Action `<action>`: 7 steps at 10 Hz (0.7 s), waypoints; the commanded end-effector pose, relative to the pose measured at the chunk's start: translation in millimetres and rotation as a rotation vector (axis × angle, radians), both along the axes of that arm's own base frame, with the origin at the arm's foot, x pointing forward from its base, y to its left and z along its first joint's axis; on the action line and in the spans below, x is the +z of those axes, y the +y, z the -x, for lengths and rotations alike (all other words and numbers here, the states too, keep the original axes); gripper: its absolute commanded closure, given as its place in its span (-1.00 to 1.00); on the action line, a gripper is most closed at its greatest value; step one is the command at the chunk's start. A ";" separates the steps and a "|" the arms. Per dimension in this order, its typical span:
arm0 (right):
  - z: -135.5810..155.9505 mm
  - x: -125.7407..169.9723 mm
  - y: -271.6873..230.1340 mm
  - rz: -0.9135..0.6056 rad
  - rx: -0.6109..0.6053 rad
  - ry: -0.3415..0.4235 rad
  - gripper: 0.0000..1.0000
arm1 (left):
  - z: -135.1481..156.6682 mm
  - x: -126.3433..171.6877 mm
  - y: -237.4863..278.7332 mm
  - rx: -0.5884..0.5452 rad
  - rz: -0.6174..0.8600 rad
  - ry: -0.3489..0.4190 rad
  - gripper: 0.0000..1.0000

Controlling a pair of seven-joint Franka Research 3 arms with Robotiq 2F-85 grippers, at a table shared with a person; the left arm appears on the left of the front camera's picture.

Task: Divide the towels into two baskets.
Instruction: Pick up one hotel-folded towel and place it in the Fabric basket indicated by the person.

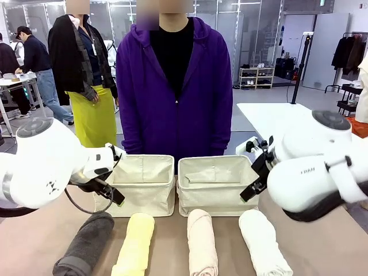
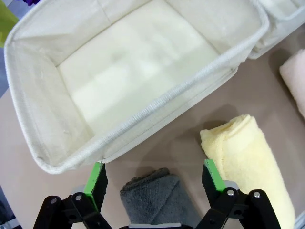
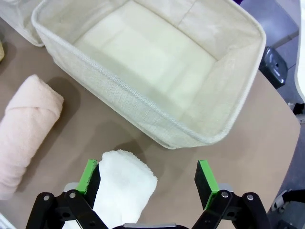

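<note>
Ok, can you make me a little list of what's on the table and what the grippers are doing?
Towels: grey towel, yellow towel, beige towel, white towel, rolled, in a row on the table
Baskets: left basket and right basket, side by side behind the towels, nothing inside
Left gripper: open, over the grey towel's end
Right gripper: open, over the white towel's end
Person: standing behind the baskets
</note>
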State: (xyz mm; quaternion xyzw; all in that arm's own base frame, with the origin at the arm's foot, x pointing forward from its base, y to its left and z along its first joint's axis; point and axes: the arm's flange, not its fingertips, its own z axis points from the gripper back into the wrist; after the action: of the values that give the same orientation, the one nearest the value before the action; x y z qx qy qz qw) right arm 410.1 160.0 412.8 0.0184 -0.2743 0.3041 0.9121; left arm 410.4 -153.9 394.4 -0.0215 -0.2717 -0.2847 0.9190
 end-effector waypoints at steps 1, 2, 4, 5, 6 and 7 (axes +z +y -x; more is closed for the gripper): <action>-2.0 30.6 -16.4 -0.125 0.020 0.080 -1.00 | 2.3 33.0 18.5 -0.034 0.106 0.092 -1.00; -1.0 39.3 -25.0 -0.177 0.036 0.126 -1.00 | 5.8 46.1 27.4 -0.076 0.198 0.155 -1.00; 2.4 59.7 -45.1 -0.329 0.064 0.206 -1.00 | 13.5 71.3 55.4 -0.135 0.393 0.251 -1.00; 4.0 66.3 -55.2 -0.424 0.078 0.273 -1.00 | 16.5 77.9 73.6 -0.133 0.479 0.275 -1.00; 7.2 70.3 -65.9 -0.521 0.100 0.369 -1.00 | 20.8 82.3 92.5 -0.194 0.624 0.321 -1.00; 11.0 74.5 -80.0 -0.675 0.119 0.465 -1.00 | 22.6 80.2 114.5 -0.159 0.744 0.368 -1.00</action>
State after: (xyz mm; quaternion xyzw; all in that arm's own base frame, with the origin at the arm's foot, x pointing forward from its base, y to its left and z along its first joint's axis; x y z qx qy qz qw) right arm 392.4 97.1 490.4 0.3394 -0.1824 0.2631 0.8845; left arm 380.4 -60.8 483.3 -0.3772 -0.2097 -0.2615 0.8633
